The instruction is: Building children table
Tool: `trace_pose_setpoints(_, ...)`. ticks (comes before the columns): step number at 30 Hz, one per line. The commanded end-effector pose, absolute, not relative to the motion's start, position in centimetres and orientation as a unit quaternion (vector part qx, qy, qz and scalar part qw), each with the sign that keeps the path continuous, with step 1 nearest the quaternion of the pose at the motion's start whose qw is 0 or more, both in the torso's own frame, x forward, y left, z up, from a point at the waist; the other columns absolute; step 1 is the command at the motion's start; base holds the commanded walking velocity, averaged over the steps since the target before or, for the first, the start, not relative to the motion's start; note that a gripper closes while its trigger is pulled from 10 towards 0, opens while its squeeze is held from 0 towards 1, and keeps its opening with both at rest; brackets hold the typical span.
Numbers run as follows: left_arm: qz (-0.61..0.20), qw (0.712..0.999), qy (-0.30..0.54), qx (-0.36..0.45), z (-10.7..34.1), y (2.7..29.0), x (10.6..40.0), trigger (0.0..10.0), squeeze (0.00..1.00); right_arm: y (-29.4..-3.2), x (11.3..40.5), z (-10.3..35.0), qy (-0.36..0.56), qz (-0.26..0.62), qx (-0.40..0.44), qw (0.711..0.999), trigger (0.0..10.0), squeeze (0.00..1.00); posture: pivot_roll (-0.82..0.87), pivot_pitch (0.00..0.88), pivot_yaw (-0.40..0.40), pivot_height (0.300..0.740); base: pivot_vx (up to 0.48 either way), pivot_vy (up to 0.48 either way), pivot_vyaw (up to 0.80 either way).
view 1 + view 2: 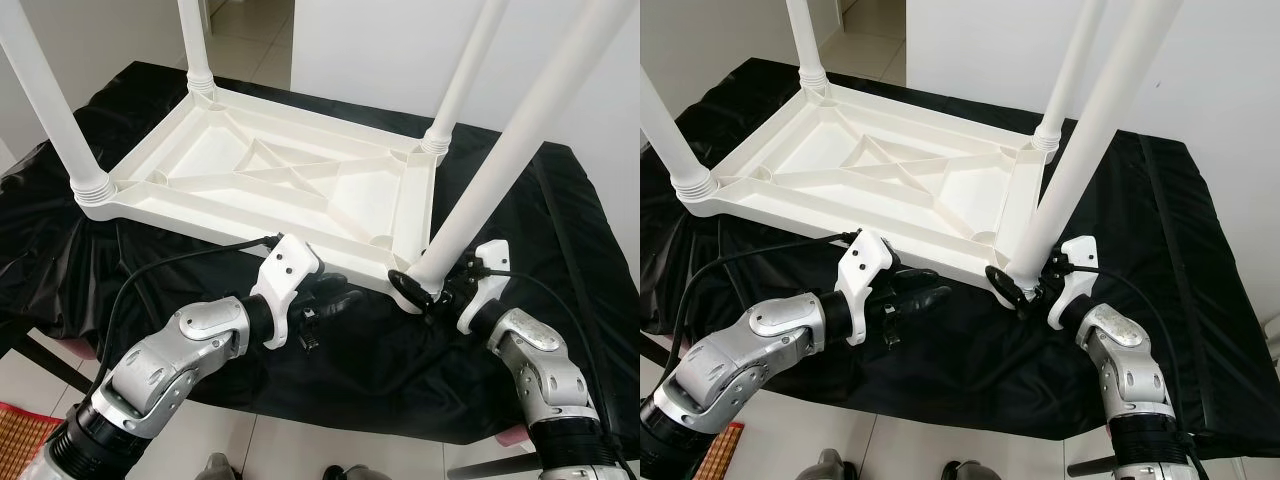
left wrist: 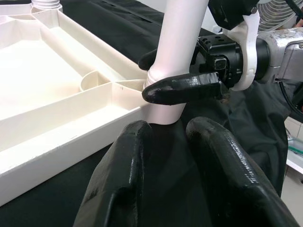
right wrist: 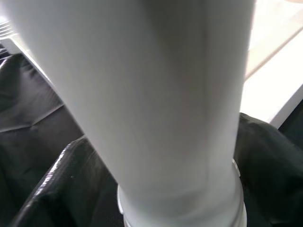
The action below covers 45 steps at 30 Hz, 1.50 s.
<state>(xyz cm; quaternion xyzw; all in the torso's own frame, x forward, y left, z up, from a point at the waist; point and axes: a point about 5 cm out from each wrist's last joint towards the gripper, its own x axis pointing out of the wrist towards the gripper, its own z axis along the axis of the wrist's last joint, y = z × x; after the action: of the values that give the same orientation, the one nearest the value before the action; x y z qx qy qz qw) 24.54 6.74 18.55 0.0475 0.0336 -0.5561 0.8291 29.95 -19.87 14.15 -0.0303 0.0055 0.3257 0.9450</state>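
A white plastic children's table point(image 1: 200, 195) lies upside down on a black cloth, its ribbed underside facing up. Several white legs stand in its corner sockets. My right gripper point(image 1: 420, 285) is shut around the base of the near right leg point(image 1: 500, 160), just above its socket. One of its black fingers point(image 2: 182, 89) crosses the front of that leg. Up close, the same leg point(image 3: 165, 94) is a broad white tube. My left gripper point(image 1: 335, 295) hovers low over the cloth by the table's near edge, left of that leg. It stands open point(image 2: 170, 126) with nothing between its fingers.
The black cloth point(image 1: 560, 210) covers a low surface and hangs over its edges. A white wall rises behind, and tiled floor point(image 1: 300, 450) runs in front. A woven mat point(image 1: 15, 430) lies at the lower left. A fan point(image 2: 284, 14) stands to the right.
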Motion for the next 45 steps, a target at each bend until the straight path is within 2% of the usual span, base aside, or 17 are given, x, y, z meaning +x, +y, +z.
trace_pose_setpoints(1, -0.611, 0.789, 0.038, 0.044, 18.7, 6.5, 23.6, 10.0, 0.00, -20.1, 29.9, 14.0, 0.003, 0.338, -0.035, 0.940, 3.9, 0.00, 0.13, 0.138, -0.035, 0.740, 0.000, 0.000, 0.00)
trace_pose_setpoints(5, -0.611, 0.789, 0.038, 0.044, 18.7, 6.5, 23.6, 10.0, 0.00, -20.1, 30.0, 14.1, -0.002, 0.343, -0.034, 0.939, 3.9, 0.00, 0.13, 0.138, -0.035, 0.740, 0.000, 0.000, 0.00)
trace_pose_setpoints(6, -0.611, 0.789, 0.037, 0.045, 18.8, 6.5, 23.6, 10.0, 0.00, -20.1, 30.0, 14.2, -0.009, 0.344, -0.029, 0.938, 0.0, 0.00, 0.13, 0.135, -0.035, 0.740, 0.000, 0.000, 0.00)
trace_pose_setpoints(14, -0.611, 0.790, 0.036, 0.044, 19.0, 6.5, 23.7, 10.0, 0.00, -20.3, 30.1, 14.3, -0.014, 0.338, -0.026, 0.941, 0.2, 0.00, 0.13, 0.147, -0.043, 0.740, 0.000, 0.000, 0.00)
trace_pose_setpoints(15, -0.610, 0.790, 0.036, 0.043, 19.0, 6.5, 23.6, 10.0, 0.00, -20.2, 30.0, 14.3, -0.011, 0.333, -0.026, 0.943, 10.0, 0.00, 0.13, 0.148, -0.045, 0.740, 0.000, 0.000, 0.00)
trace_pose_setpoints(33, -0.601, 0.798, 0.034, 0.035, 19.0, 6.5, 23.4, 10.0, 0.00, -18.1, 28.4, 14.3, -0.046, 0.244, 0.018, 0.969, 10.0, 0.00, 0.13, 0.165, -0.080, 0.740, 0.000, 0.000, 0.00)
trace_pose_setpoints(35, -0.600, 0.799, 0.035, 0.035, 19.0, 6.6, 23.4, 10.0, 0.00, -17.5, 28.2, 14.3, -0.049, 0.190, 0.017, 0.980, 10.0, 0.00, 0.15, 0.165, -0.076, 0.740, 0.000, 0.000, 0.00)
trace_pose_setpoints(41, -0.598, 0.800, 0.035, 0.036, 19.0, 6.7, 23.5, 10.0, 0.00, -16.7, 28.0, 14.4, -0.051, 0.142, 0.034, 0.988, 10.0, 0.00, 0.16, 0.170, -0.076, 0.740, 0.000, 0.000, 0.00)
trace_pose_setpoints(44, -0.597, 0.801, 0.033, 0.036, 19.1, 6.8, 23.5, 10.0, 0.00, -15.2, 27.6, 14.4, -0.046, 0.061, 0.069, 0.995, 10.0, 0.00, 0.16, 0.170, -0.080, 0.740, 0.000, 0.000, 0.00)
trace_pose_setpoints(45, -0.597, 0.801, 0.033, 0.036, 19.1, 6.8, 23.5, 10.0, 0.00, -15.2, 27.6, 14.4, -0.046, 0.061, 0.069, 0.995, 10.0, 0.00, 0.16, 0.170, -0.080, 0.740, 0.000, 0.000, 0.00)
